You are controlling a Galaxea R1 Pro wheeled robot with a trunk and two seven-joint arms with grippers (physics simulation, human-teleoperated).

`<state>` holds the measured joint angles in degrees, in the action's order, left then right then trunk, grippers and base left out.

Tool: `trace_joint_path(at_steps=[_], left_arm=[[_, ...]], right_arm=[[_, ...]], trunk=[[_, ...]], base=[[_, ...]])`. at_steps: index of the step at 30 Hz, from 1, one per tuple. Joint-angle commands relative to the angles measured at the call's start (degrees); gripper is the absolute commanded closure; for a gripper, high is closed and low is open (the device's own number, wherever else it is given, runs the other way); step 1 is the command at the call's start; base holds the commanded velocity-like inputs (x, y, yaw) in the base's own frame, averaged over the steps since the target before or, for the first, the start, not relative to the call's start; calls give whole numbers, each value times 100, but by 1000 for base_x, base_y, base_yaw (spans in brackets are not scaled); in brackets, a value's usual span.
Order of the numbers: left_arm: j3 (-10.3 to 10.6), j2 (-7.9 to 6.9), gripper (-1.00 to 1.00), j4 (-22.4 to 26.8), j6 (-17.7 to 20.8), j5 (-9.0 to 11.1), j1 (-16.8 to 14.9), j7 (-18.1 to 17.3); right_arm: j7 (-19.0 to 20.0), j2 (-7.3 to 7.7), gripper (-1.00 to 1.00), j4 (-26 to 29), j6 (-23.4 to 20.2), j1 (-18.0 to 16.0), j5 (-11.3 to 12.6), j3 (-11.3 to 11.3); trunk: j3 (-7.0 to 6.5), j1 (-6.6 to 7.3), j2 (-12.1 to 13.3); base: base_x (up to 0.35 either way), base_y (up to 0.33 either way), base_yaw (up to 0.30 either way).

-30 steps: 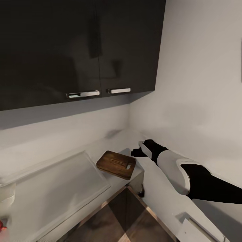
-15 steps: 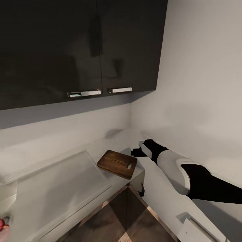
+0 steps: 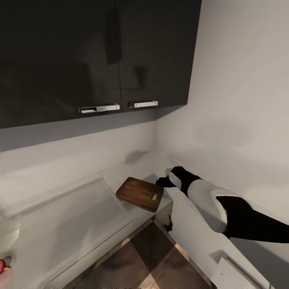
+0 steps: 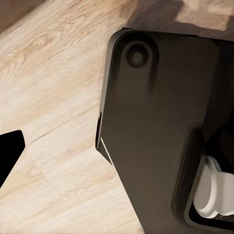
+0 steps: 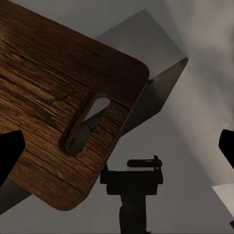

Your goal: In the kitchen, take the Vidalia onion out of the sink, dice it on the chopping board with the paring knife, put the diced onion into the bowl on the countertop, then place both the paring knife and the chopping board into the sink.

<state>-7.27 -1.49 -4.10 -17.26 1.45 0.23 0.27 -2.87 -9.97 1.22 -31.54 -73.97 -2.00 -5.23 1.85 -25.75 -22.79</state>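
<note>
The brown wooden chopping board (image 3: 139, 194) lies on the corner of the grey countertop (image 3: 144, 164), its slotted end jutting past the edge. My right gripper (image 3: 161, 182) hovers just right of it, open, holding nothing. In the right wrist view the board (image 5: 53, 107) sits close ahead of the right gripper (image 5: 117, 146), whose black fingertips (image 5: 10, 151) stand far apart. The sink's flat drainer (image 3: 68, 216) stretches left of the board. A small reddish thing (image 3: 2, 265) shows at the left edge; I cannot tell if it is the onion. My left gripper's fingertip (image 4: 9, 151) hangs over the floor.
Dark wall cabinets (image 3: 96, 56) with chrome handles hang above the counter. A white wall (image 3: 241, 100) closes the right side. A small dark fitting (image 3: 168, 224) sits below the counter corner. Wooden floor (image 4: 53, 73) and my dark base (image 4: 156, 122) lie under the left arm.
The whole picture has shifted slightly, so the camera moved. The board and my right arm keep nearly the same relation to each other.
</note>
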Motion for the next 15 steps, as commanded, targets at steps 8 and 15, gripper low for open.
trace_joint_path(at_steps=[8,15], left_arm=[[-21,-1,-100,-17,-32,13,-5,-1],[-21,-1,-100,-15,-31,13,-5,-1]], right_arm=[[-30,-3,-100,10,-28,-3,-19,-48],[-30,-3,-100,10,-28,-3,-20,-48]], trunk=[[82,-3,-13],[138,-3,-13]], base=[[0,0,0],[0,0,0]])
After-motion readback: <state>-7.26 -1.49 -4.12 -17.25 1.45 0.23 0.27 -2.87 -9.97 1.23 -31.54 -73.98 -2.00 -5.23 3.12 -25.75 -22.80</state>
